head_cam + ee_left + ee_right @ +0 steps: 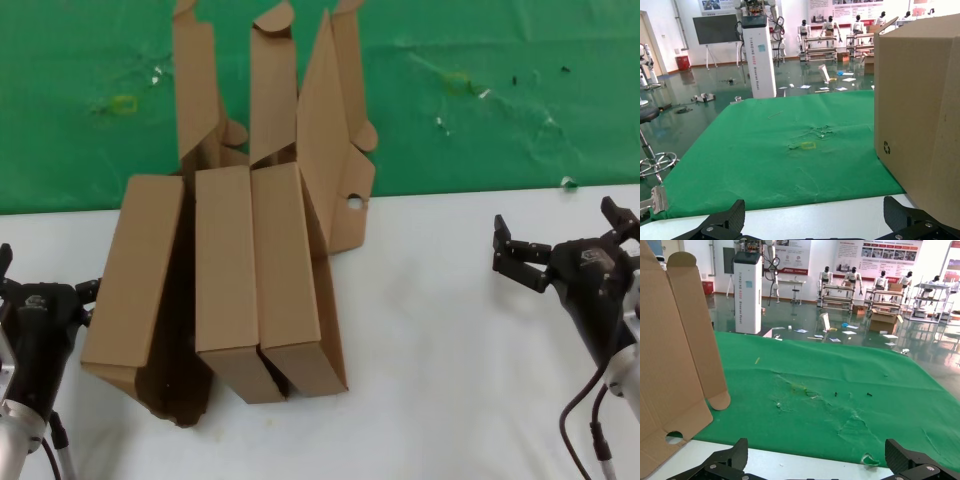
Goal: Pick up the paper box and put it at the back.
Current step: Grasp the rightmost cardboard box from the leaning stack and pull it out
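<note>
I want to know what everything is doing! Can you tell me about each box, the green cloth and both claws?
Left brown box: tilted, lid up.
Middle paper box: lid up, untouched.
Right box with round hole: lid up against the cloth.
Green cloth: spread out, small tears.
Left claw: open, holding nothing, beside the left box.
Right claw: open, holding nothing, apart from the boxes.

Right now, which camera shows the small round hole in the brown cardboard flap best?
The right wrist view: the small round hole sits close in the brown cardboard flap, green cloth visible through it. The head view shows it small. The left wrist view misses it.
</note>
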You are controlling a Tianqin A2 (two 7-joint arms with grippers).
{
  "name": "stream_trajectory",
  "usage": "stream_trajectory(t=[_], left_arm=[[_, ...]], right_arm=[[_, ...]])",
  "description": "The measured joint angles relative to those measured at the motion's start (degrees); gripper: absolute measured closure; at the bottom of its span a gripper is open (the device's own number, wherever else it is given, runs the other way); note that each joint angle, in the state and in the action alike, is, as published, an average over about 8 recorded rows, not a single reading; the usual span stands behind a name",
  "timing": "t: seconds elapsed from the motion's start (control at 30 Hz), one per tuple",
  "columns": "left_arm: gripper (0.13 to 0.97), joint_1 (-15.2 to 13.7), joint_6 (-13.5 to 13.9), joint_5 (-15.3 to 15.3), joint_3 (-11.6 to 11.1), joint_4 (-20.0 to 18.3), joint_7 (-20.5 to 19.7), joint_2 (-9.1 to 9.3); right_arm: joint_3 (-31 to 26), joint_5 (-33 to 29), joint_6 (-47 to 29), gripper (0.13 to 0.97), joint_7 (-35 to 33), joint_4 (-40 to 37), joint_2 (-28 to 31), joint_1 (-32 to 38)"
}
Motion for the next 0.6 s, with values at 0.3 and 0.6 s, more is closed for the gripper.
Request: stream_trajectory(t=[0.3,0.6], left_arm=[[0.132,0.0,0.0,0.0,0.0,0.0,0.0,0.0],[0.132,0.0,0.0,0.0,0.0,0.0,0.0,0.0]], right_arm=[[0.0,0.0,0.0,0.129,0.0,0.0,0.0,0.0],[0.0,0.0,0.0,0.129,0.0,0.0,0.0,0.0]])
